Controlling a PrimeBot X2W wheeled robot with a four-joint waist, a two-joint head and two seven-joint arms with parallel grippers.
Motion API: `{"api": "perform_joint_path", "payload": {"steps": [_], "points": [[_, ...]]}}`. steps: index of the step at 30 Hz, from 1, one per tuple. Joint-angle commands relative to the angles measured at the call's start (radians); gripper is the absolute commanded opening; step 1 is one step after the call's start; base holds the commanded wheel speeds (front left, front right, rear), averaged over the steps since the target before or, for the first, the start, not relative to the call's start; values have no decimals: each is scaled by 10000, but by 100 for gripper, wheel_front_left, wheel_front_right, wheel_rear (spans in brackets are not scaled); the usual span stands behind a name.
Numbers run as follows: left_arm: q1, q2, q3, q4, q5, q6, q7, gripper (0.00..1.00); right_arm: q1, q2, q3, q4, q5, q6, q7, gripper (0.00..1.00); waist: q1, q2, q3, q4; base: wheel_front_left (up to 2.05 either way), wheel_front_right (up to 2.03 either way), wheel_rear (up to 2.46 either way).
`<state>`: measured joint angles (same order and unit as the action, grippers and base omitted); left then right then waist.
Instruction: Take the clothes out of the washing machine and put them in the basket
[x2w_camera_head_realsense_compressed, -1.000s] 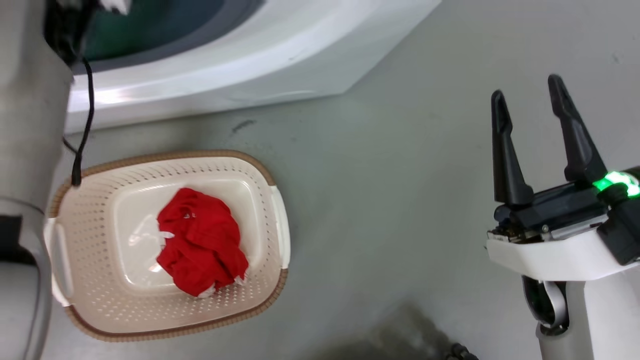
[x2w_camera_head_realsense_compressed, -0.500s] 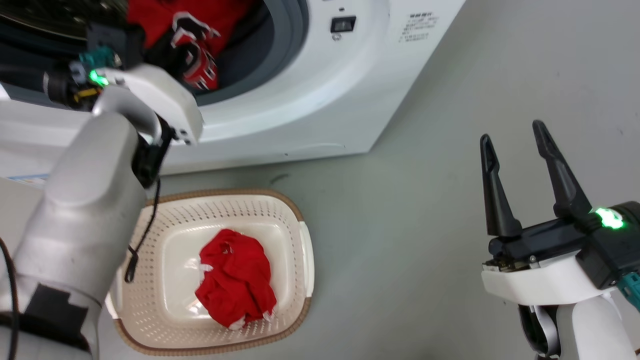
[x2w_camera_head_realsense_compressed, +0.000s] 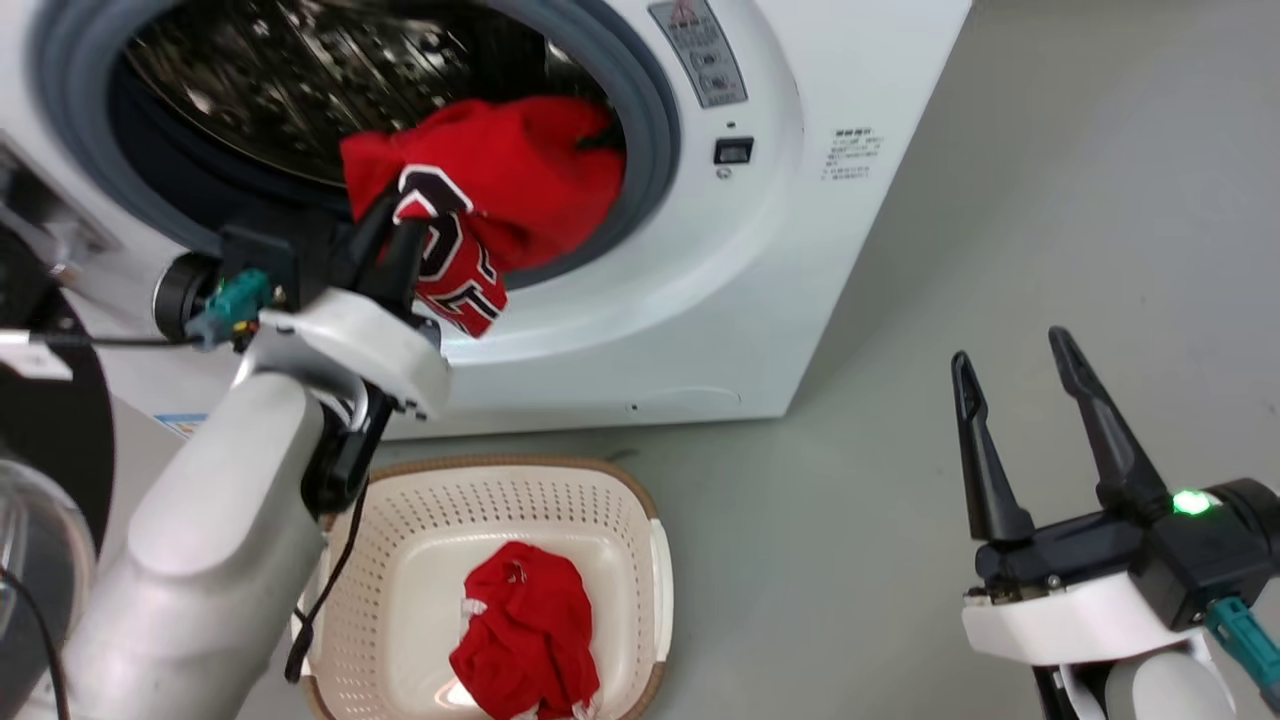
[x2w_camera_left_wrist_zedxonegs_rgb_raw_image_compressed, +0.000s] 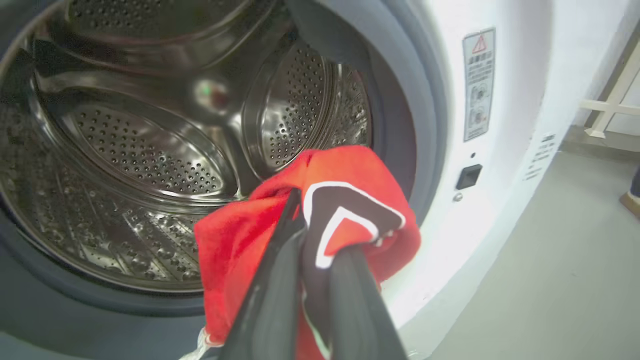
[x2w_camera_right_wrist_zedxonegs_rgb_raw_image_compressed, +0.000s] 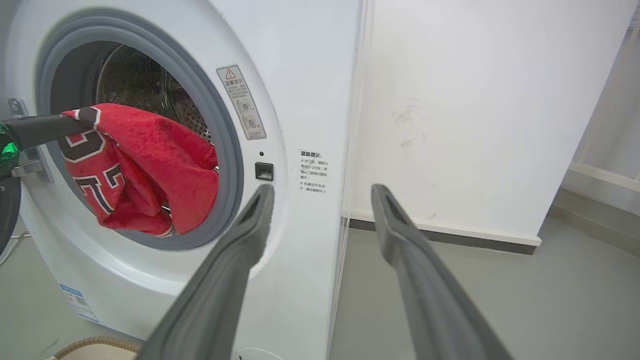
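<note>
Head camera has swung up since a second ago, so most of the shift is the view's. The real change is the left gripper (x2w_camera_head_realsense_compressed: 390, 235), now at the porthole. Its fingers are pinched shut on the lettered red garment (x2w_camera_head_realsense_compressed: 520, 170), half out of the washing machine (x2w_camera_head_realsense_compressed: 800, 250). Right gripper (x2w_camera_head_realsense_compressed: 1010, 350) is idle over the floor at right, fingers wide, nothing held. Other red garment (x2w_camera_head_realsense_compressed: 525, 630) lies in the basket (x2w_camera_head_realsense_compressed: 500, 468), near, below the porthole. I judge it half done: pull clear, carry, drop. Lettered garment's long axis runs from the far drum (x2w_camera_head_realsense_compressed: 300, 70) over the lower rim, lettered end hanging toward the basket.
</note>
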<state>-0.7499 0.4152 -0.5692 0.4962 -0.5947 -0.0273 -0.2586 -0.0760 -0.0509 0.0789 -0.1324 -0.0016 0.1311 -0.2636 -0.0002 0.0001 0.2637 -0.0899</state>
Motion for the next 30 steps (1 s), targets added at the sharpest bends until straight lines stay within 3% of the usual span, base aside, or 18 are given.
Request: {"api": "perform_joint_path", "payload": {"steps": [1,20,30], "points": [[346,128,85,-506,-49,174,-47,0,205,13,29,6,-85,-9,-16,100,2,-1,-403,191,0,0,0],[3288,1719,559,-6523,191,2407,797,0,1206,15,85,146,-26,-9,-16,100,2,-1,-1902,376,0,0,0],[4483,2108,345,-7872,253,2969,1196,0,1378,15,75,47,30,-9,-16,100,2,-1,-2052,416,0,0,0]]}}
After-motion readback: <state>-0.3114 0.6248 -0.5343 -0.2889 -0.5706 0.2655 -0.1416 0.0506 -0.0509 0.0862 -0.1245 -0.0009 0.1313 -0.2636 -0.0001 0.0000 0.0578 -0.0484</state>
